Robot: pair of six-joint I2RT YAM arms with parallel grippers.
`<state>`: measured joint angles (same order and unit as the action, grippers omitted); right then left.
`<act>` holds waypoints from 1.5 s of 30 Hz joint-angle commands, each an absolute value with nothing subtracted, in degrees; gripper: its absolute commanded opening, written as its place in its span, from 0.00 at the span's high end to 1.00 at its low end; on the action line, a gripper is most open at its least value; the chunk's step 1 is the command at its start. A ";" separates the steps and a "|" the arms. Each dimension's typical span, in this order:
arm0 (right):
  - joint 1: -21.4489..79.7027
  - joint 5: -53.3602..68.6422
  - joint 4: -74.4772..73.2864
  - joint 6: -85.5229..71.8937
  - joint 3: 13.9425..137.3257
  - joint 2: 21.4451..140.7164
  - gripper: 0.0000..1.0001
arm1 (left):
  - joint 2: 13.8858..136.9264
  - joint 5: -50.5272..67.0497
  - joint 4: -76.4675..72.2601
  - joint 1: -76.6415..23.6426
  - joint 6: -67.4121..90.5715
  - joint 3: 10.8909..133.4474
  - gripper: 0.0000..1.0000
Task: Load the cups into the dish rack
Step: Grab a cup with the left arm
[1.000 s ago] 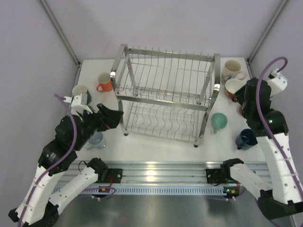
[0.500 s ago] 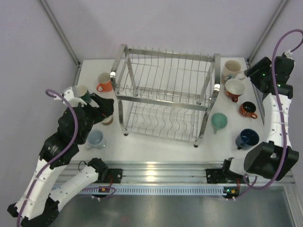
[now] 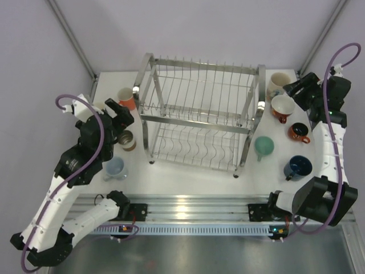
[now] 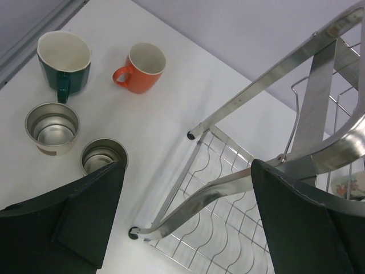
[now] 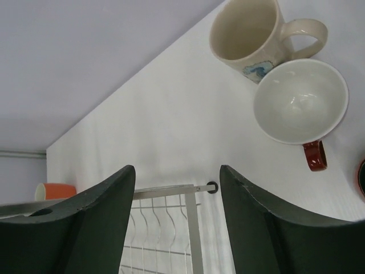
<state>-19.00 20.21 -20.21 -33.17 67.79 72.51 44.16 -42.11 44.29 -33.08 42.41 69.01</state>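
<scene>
The dish rack (image 3: 199, 114) stands mid-table, a silver two-tier wire frame with no cups in it. Left of it are an orange cup (image 3: 125, 98) and a pale blue cup (image 3: 115, 168). To its right are a cream mug (image 3: 279, 84), a red cup with a white inside (image 3: 282, 107), an orange-red cup with a black inside, a mint cup (image 3: 263, 147) and a navy cup (image 3: 297, 166). My left gripper (image 3: 120, 113) hangs open by the rack's left post, holding nothing. My right gripper (image 3: 292, 90) is open above the cream mug (image 5: 251, 34) and red cup (image 5: 299, 103).
Two steel tumblers (image 4: 52, 127) (image 4: 102, 157) and a teal mug (image 4: 63, 60) stand left of the rack's front foot (image 4: 134, 232). A printed cup (image 4: 348, 185) shows past the rack post. Wall posts rise at both back corners of the table (image 3: 188, 177).
My right arm shifted toward the back of the table, still over the right-hand cups. My left arm drew back toward the orange cup, uncovering a steel tumbler.
</scene>
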 commanded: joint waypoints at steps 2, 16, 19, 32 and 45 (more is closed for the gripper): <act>-19.86 24.96 -13.54 -33.40 67.68 68.56 0.39 | 48.77 -43.43 45.09 -31.56 42.37 71.10 0.02; -19.86 28.21 -11.61 -33.84 65.13 64.95 0.41 | 60.82 1.06 41.40 11.87 40.52 63.82 0.20; -19.78 29.26 -10.29 -34.98 63.81 63.90 0.43 | 60.21 -1.84 40.00 11.78 39.73 59.79 0.22; -18.90 29.71 -9.32 -35.42 63.11 63.46 0.44 | 64.32 -1.59 34.46 11.87 37.97 47.82 0.30; -18.37 29.44 -9.32 -34.98 62.31 62.75 0.44 | 71.02 2.99 29.97 11.78 37.27 46.76 0.45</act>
<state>-18.83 28.77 -12.21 -35.16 62.24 64.51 71.16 2.11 33.30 11.55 37.95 47.48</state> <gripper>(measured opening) 0.564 0.561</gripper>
